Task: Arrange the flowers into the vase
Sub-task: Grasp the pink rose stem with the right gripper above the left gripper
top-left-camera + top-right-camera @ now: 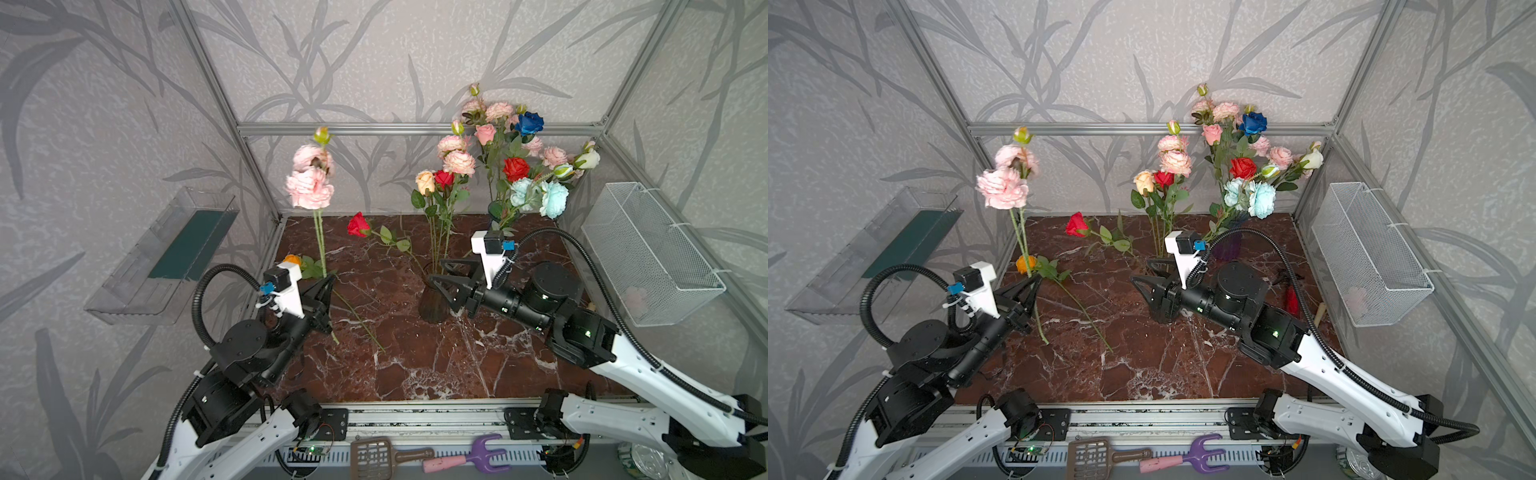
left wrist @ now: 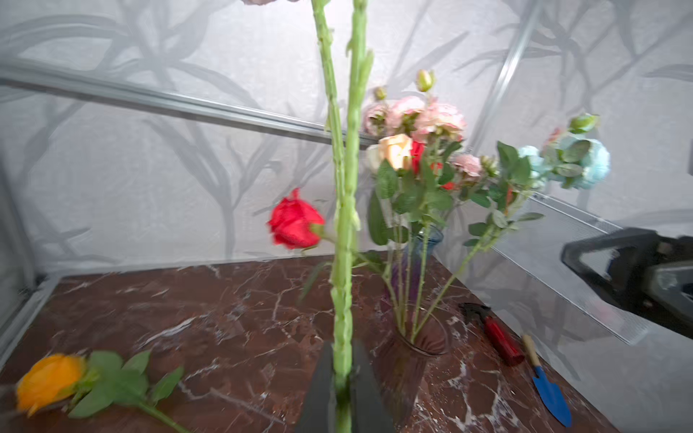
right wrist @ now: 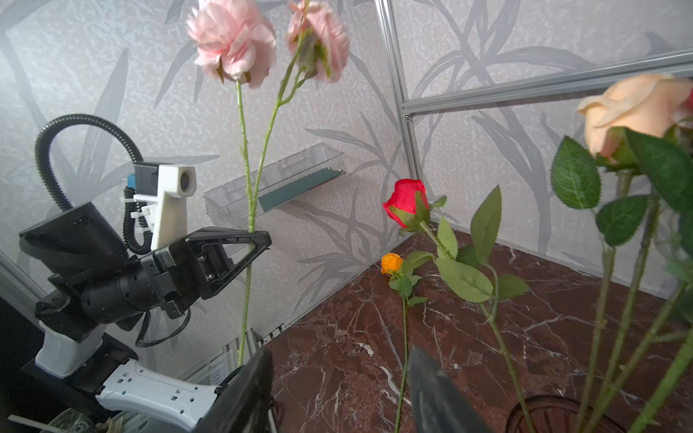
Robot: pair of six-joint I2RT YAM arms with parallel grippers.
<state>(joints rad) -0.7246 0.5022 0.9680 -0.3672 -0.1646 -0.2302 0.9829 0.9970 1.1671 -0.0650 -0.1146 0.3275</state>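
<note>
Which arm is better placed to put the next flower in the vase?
Left. The left fingers are shut on the peony stem; the right fingers stand open, empty, beside the vase.

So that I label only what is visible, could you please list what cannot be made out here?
- Dark vase: in both top views the right pincer covers most of its mouth.
- Pink peony: in the left wrist view the top edge cuts off its blooms.
- Pale thing in the wire basket: too faint through the mesh in both top views.
- Orange rose: blurred in the left wrist view.
</note>
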